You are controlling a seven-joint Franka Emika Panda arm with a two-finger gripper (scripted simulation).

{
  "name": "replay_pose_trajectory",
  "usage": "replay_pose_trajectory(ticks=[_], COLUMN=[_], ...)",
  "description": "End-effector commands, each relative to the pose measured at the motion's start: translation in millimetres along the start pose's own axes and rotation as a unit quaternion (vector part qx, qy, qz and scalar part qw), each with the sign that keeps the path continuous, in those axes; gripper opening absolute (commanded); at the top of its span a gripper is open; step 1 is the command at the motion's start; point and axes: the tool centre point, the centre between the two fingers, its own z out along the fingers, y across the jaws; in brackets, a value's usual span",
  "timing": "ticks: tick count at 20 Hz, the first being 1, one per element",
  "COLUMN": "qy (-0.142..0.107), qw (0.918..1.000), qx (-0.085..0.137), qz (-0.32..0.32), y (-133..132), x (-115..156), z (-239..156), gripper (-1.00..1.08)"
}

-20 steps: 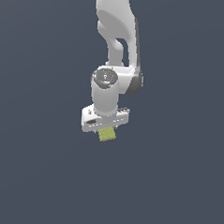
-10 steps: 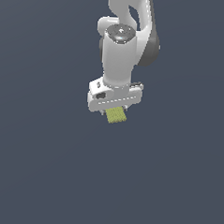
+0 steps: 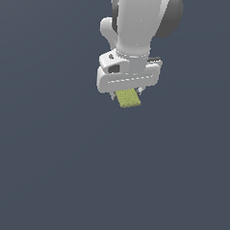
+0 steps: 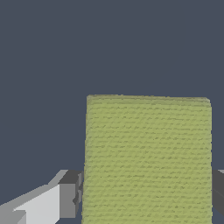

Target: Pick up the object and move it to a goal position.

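Observation:
The object is a small yellow-green block with a dotted texture (image 3: 128, 98). It sticks out below my white gripper (image 3: 127, 92), which is shut on it and holds it in the air above the dark grey floor. The block is narrower than the gripper body. In the wrist view the block (image 4: 148, 159) fills the space between the two fingers, with one grey fingertip (image 4: 69, 199) pressed against its side and the other just showing at the frame's edge. No goal marker shows in either view.
The white arm (image 3: 140, 22) rises out of the exterior view's top. The plain dark grey floor (image 3: 46, 170) fills the rest of both views.
The gripper has moved up and toward the exterior view's right with the block still held. The arm looks larger in the frame now.

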Motion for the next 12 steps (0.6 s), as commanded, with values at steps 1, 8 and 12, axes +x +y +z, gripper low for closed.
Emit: replay_pose_trajectory(ticks=[1,8,12], qy=[0.0,0.0,0.0], qw=[1.0,1.0,1.0], qx=[0.0,0.0,0.0], qz=[0.0,0.0,0.0], y=[-5,-12,-11], x=[-2,-3,-2], z=[-15,-32,-30], gripper=[-1.0,-1.0,-1.0])
